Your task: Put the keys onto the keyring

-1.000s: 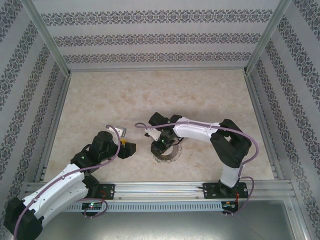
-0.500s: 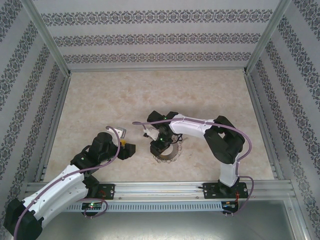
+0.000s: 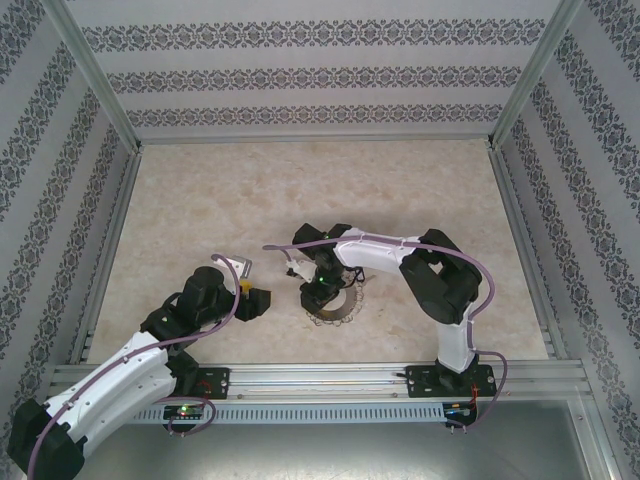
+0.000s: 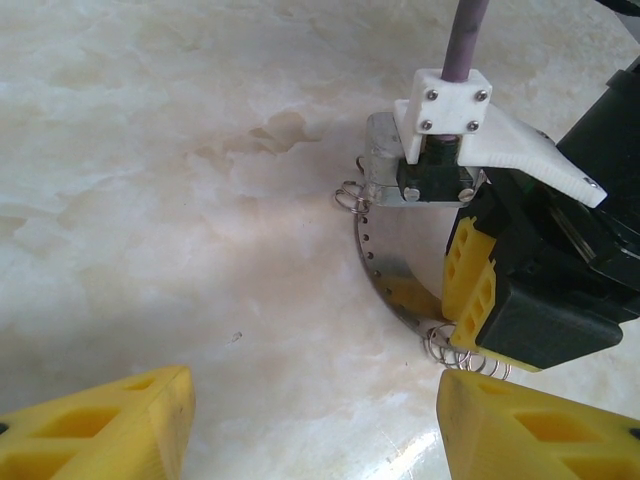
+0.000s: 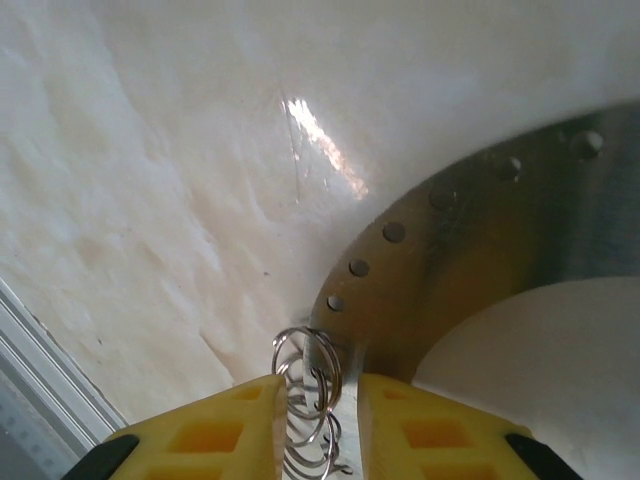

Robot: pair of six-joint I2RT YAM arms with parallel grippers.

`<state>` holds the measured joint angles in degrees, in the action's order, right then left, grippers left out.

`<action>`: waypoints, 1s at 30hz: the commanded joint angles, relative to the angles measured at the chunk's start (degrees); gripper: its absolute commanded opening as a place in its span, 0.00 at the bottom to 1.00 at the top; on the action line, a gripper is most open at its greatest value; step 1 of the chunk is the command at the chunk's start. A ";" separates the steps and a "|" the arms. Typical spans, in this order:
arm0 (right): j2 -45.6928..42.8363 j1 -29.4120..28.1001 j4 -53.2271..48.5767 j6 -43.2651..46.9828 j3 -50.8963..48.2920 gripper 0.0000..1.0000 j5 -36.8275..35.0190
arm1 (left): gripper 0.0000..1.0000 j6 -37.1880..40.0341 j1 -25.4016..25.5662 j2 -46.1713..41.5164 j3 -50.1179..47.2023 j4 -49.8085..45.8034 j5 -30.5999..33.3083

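Observation:
The keyring [image 3: 338,310] lies flat on the table in front of the right arm, a grey metal ring with small holes and wire loops along its rim [image 5: 470,230]. My right gripper [image 3: 318,292] points down at the ring's left edge. Its yellow fingers [image 5: 318,420] are closed in on the rim and a bunch of wire loops [image 5: 308,370]. In the left wrist view the same grip shows at the ring's near edge [image 4: 385,275]. My left gripper [image 3: 262,298] sits open just left of the ring, nothing between its fingers [image 4: 320,430]. The keys are out of view.
The pale marbled tabletop [image 3: 230,200] lies open behind and to the left of the ring. Metal rails [image 3: 110,230] and patterned walls enclose the table. The right arm's white camera mount [image 4: 460,120] hangs over the ring's far side.
The right arm has pulled its elbow in to the left and its fingers have narrowed onto the ring's rim and loops. The left arm has stayed put.

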<state>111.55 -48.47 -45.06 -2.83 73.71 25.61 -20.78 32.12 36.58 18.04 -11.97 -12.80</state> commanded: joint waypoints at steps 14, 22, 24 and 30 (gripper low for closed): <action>2.16 -0.02 -1.25 -0.87 2.04 0.23 1.99 | 0.66 1.24 -0.57 -1.03 -1.26 2.13 0.07; 2.59 -0.14 -1.33 -0.93 2.28 0.23 1.46 | 0.66 1.33 -0.56 -1.25 -1.32 2.14 0.18; 2.71 -0.18 -1.26 -0.97 2.47 0.22 1.45 | 0.66 1.33 -0.57 -1.25 -1.34 2.15 0.18; 2.89 -0.56 -1.67 -0.97 3.19 0.17 1.46 | 0.66 1.29 -0.57 -1.60 -1.38 1.94 0.36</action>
<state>113.38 -48.53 -45.39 -3.22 75.40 26.46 -20.58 32.12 35.88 17.45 -11.38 -12.80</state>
